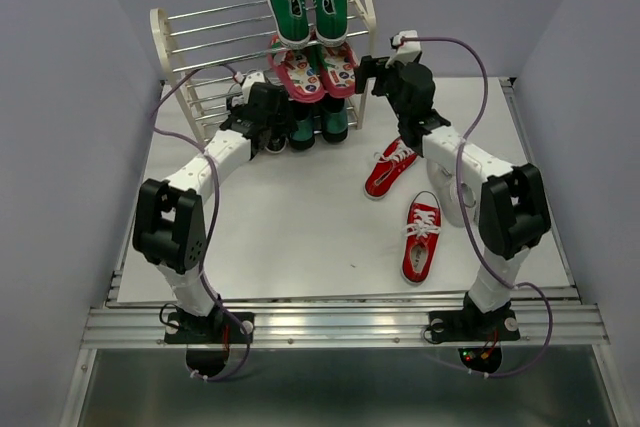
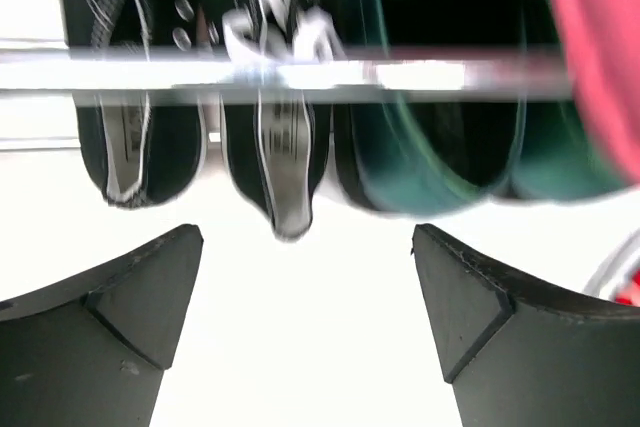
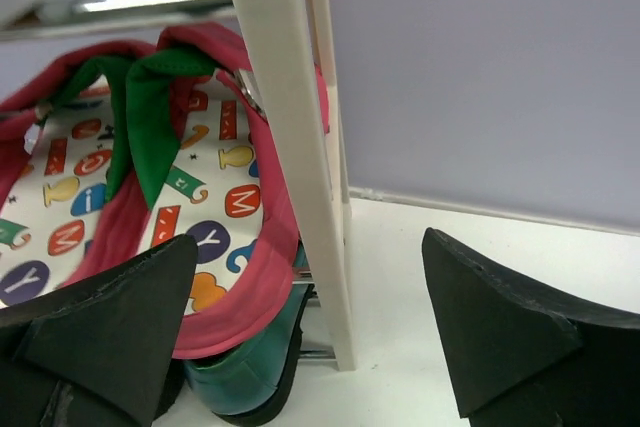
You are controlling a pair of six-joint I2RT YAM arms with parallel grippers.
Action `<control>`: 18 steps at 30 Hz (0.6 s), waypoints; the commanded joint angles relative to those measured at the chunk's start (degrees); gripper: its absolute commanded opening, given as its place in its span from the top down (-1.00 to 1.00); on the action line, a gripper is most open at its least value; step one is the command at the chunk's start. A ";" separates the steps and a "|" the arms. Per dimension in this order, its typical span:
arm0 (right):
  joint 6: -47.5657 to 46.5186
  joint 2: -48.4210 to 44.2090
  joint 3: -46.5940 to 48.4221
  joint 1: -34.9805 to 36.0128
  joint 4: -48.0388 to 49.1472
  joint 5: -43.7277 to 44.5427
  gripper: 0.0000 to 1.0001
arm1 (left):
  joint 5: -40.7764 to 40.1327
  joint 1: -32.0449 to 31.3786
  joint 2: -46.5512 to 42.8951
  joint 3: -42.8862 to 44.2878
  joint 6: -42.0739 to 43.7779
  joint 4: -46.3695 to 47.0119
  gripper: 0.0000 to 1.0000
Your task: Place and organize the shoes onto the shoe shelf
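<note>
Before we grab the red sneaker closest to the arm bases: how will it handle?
The red sneaker is probably light: small, canvas upper. Its soft sides would likely squash under a pinch; the rubber sole edge looks firmer. Upright on its flat sole, it should slide, not roll, if pushed.

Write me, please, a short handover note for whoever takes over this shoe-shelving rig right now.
Left gripper: open, empty, facing the bottom level of the shoe shelf.
Right gripper: open, empty, at the shelf's right side frame, beside the pink sandals.
Done: the black sneakers sit side by side at the shelf's bottom level, next to a green shoe.
Left: the two red sneakers lie apart on the table, near the right arm; both need shelving as a pair.
White sneakers: on the table, partly hidden under the right arm.
</note>
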 commanded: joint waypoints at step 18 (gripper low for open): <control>21.96 -34.44 -26.06 -0.11 -33.40 20.09 -1.00 | 6.86 -25.23 -13.39 -14.18 12.73 10.27 -0.98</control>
